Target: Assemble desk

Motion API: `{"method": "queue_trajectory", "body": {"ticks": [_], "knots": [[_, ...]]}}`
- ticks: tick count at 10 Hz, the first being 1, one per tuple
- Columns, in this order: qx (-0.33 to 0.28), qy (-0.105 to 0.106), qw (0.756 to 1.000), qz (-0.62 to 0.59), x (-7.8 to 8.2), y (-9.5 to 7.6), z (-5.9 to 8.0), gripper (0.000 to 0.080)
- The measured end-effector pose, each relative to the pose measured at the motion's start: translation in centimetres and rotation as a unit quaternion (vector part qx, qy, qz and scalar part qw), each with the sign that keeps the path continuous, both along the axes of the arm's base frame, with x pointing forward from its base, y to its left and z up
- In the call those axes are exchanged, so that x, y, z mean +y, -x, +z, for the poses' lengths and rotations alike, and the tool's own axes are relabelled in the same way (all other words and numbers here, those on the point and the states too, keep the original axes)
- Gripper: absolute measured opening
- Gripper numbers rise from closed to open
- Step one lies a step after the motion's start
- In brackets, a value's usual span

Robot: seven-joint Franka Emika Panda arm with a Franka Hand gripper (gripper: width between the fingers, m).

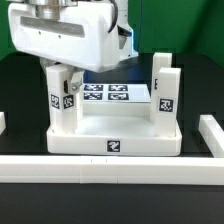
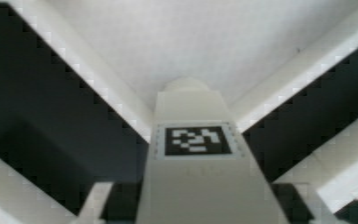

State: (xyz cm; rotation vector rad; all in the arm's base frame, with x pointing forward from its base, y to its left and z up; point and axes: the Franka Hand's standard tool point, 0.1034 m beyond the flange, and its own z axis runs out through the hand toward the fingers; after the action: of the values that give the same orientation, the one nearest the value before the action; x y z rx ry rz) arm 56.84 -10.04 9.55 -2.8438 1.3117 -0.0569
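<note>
The desk top (image 1: 112, 128), a white tray with a raised rim, lies in the middle of the exterior view. Two white square legs (image 1: 166, 92) stand upright at its right-hand corners. A third leg (image 1: 62, 98) stands upright at the near left corner. My gripper (image 1: 62, 72) is over this leg's upper end and shut on it. In the wrist view the leg (image 2: 199, 170) with its tag fills the middle, pointing at the desk top (image 2: 194, 45). My gripper (image 2: 202, 196) has a finger (image 2: 101, 200) on each side of it. A fourth leg is not in view.
The marker board (image 1: 108, 94) lies flat behind the desk top. Long white rails run along the front (image 1: 110, 166) and at the exterior view's right (image 1: 212, 132). The arm's white body (image 1: 70, 35) hangs over the back left.
</note>
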Motion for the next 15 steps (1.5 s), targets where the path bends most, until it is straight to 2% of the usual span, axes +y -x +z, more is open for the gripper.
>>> {"method": "queue_trajectory", "body": {"ticks": [3, 5, 8, 10, 11, 12, 15], "knots": [[-0.001, -0.004, 0.993, -0.122, 0.02, -0.04, -0.04, 0.0291], [-0.002, -0.007, 0.978, -0.209, 0.24, -0.17, -0.08, 0.0290], [-0.003, -0.009, 0.967, -0.255, 0.26, -0.23, -0.07, 0.0291], [-0.002, -0.008, 0.974, -0.228, 0.27, -0.20, -0.09, 0.0300], [-0.001, -0.007, 0.977, -0.212, 0.28, -0.16, -0.12, 0.0487], [0.000, -0.006, 0.980, -0.197, 0.28, -0.13, -0.16, 0.0611], [0.000, -0.001, 0.997, -0.072, 0.23, -0.14, -0.15, 0.0648]]}}
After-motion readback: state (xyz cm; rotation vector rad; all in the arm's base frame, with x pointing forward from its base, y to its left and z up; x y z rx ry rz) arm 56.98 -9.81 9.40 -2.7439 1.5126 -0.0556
